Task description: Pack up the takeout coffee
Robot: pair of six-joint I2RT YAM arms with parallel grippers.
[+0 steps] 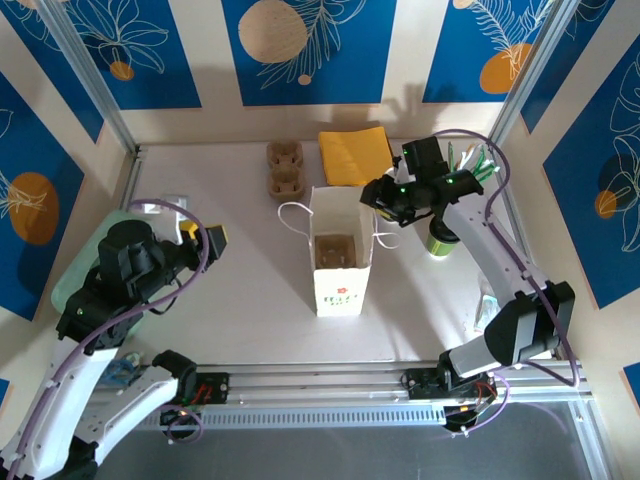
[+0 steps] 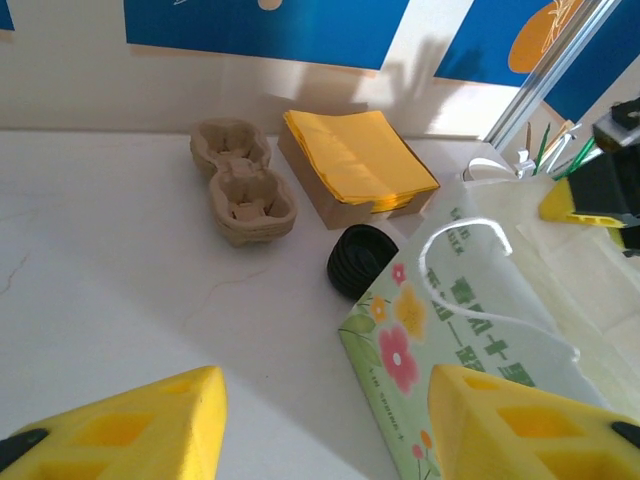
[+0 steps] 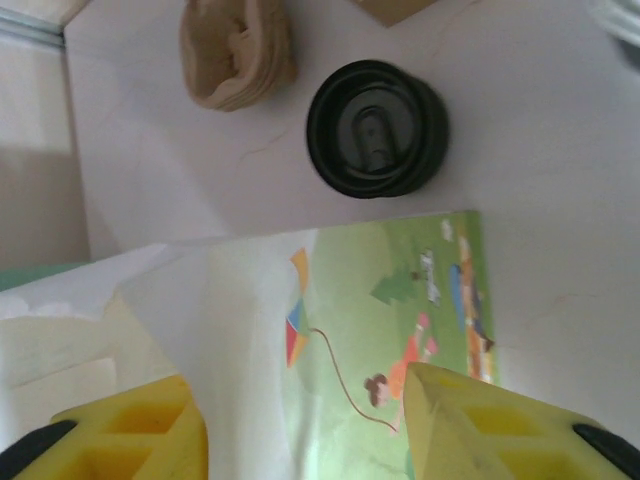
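Observation:
The takeout coffee cup [image 1: 438, 241], dark on top and green below, stands right of the bag, partly hidden under my right arm. An open paper bag [image 1: 340, 258] with flower prints stands upright mid-table, with a brown pulp carrier [image 1: 335, 250] inside it. My right gripper [image 1: 382, 196] hovers open at the bag's far right top edge. In the right wrist view the bag's kite-printed wall [image 3: 380, 300] lies between the open right gripper [image 3: 300, 400]. My left gripper [image 1: 212, 238] is open and empty, left of the bag; the bag's corner [image 2: 420, 340] shows ahead of the left gripper [image 2: 325, 400].
A low black lid [image 3: 377, 128] lies behind the bag, also in the left wrist view [image 2: 360, 260]. Spare pulp carriers [image 1: 284, 168] and yellow napkins [image 1: 355, 157] sit at the back. Green straws [image 1: 470, 160] stand at the far right. A pale green tray [image 1: 75, 270] lies at the left.

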